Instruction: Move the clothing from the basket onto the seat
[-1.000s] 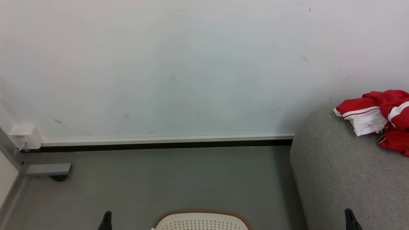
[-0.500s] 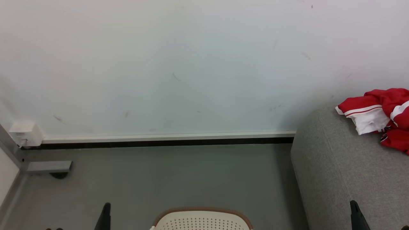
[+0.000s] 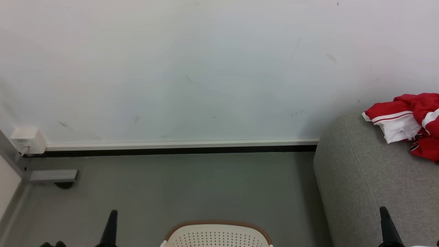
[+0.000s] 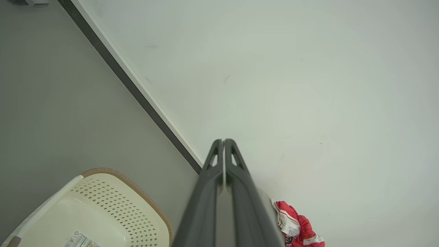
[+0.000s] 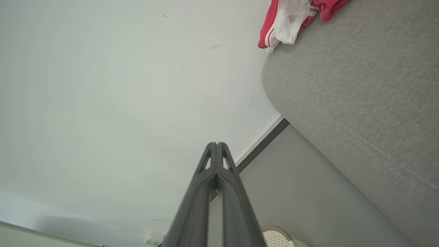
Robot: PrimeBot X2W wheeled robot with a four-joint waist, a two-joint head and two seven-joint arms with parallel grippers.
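Note:
Red and white clothing (image 3: 410, 122) lies bunched on the light-grey seat (image 3: 363, 185) at the right, and shows as clothing (image 4: 296, 226) and clothing (image 5: 289, 20) in the wrist views. The cream basket (image 3: 216, 234) with its brown rim stands on the floor at bottom centre; its inside (image 4: 103, 212) looks bare apart from a label. My left gripper (image 3: 111, 214) rises at the lower left beside the basket, fingers pressed together and holding nothing (image 4: 223, 142). My right gripper (image 3: 383, 211) rises in front of the seat, also shut and holding nothing (image 5: 217, 144).
A white wall (image 3: 192, 68) with a dark skirting strip (image 3: 171, 150) runs behind. A white socket box (image 3: 27, 140) and a grey metal foot (image 3: 53, 175) sit at the far left. Grey floor (image 3: 192, 185) lies between basket and wall.
Both grippers have risen higher into the head view. The whole picture has shifted slightly, so the camera moved a little too. Clothing, basket and seat stay put.

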